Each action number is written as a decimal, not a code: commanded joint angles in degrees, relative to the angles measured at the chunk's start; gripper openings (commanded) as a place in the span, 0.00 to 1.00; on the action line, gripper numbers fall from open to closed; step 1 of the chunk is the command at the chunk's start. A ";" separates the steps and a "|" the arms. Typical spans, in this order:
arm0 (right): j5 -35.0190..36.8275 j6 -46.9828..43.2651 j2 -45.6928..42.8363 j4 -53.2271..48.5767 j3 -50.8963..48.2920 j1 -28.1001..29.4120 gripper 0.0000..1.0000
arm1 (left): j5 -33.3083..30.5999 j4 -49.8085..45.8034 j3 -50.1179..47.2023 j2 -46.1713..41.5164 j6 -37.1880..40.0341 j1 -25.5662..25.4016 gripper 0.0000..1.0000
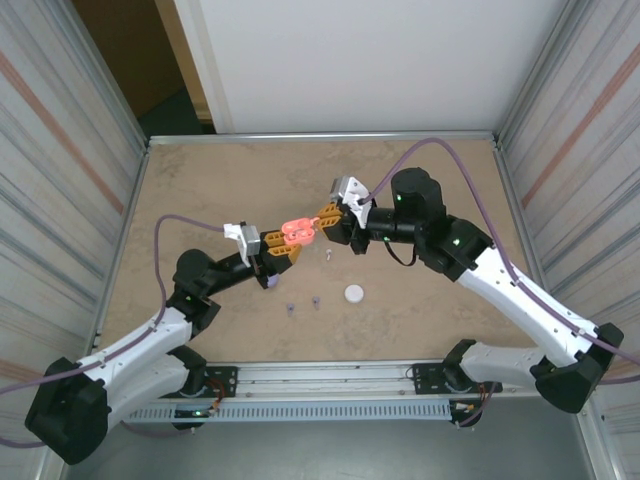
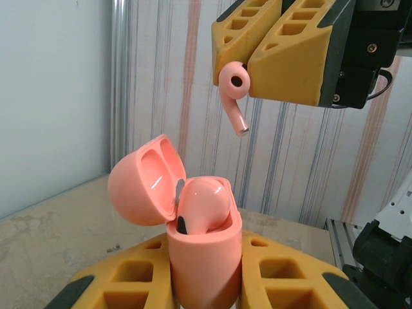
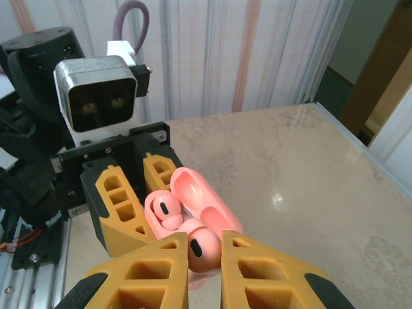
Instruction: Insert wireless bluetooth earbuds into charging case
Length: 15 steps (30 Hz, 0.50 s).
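The left gripper (image 2: pixel 205 295) is clamped on the base of the pink charging case (image 2: pixel 206 254), which stands upright with its lid (image 2: pixel 145 183) swung open and one pink earbud (image 2: pixel 203 205) seated inside. Just above the case, clear of it, the right gripper (image 2: pixel 248 58) pinches a second pink earbud (image 2: pixel 233 90), stem down. On the table (image 1: pixel 450 180), on the arm-base side of the case, lie a white earbud (image 1: pixel 327 257), two purple earbuds (image 1: pixel 315 302) and a round white case (image 1: pixel 354 293).

Pink earbuds (image 2: pixel 233 87): two, with one open pink charging case (image 2: pixel 205 264). On the desk (image 1: pixel 200 180) lie two purple earbuds (image 1: pixel 290 308), one tiny white earbud (image 1: pixel 328 257) and one round white case (image 1: pixel 354 293). One purple thing (image 1: pixel 269 283) sits half hidden by the left arm (image 1: pixel 215 272), too covered to name.
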 commanded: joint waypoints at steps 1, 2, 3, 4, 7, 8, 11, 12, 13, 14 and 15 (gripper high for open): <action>0.53 -2.32 1.08 0.66 2.25 0.46 0.14 | 1.14 3.16 0.85 0.03 -0.97 -0.45 0.00; 0.43 -2.45 1.26 0.66 2.34 0.47 0.14 | 1.17 3.25 0.81 0.00 -1.10 -0.47 0.00; 0.37 -2.58 1.48 0.71 2.40 0.54 0.14 | 1.27 3.26 0.85 -0.08 -1.07 -0.55 0.00; 0.43 -2.58 1.66 0.78 2.43 0.55 0.14 | 1.24 3.26 0.84 -0.11 -1.00 -0.47 0.00; 0.07 -2.76 2.27 0.95 2.43 0.67 0.14 | 1.27 3.22 0.85 -0.18 -1.02 -0.51 0.00; 0.00 -2.76 2.40 1.03 2.37 0.66 0.14 | 1.23 3.26 0.85 -0.20 -1.07 -0.51 0.00; -0.03 -2.92 2.95 1.03 2.42 0.79 0.14 | 1.28 3.18 0.89 -0.34 -1.03 -0.50 0.00; 0.01 -2.94 3.06 1.02 2.39 0.78 0.14 | 1.28 3.17 0.85 -0.33 -1.07 -0.50 0.00; 0.01 -2.85 3.23 1.07 2.40 0.71 0.14 | 1.27 3.17 0.84 -0.42 -1.03 -0.51 0.00; 0.07 -2.85 3.29 1.13 2.35 0.78 0.14 | 1.19 3.17 0.77 -0.38 -0.93 -0.53 0.00; 0.01 -2.85 3.35 1.27 2.26 0.77 0.14 | 1.27 3.17 0.76 -0.35 -0.98 -0.47 0.00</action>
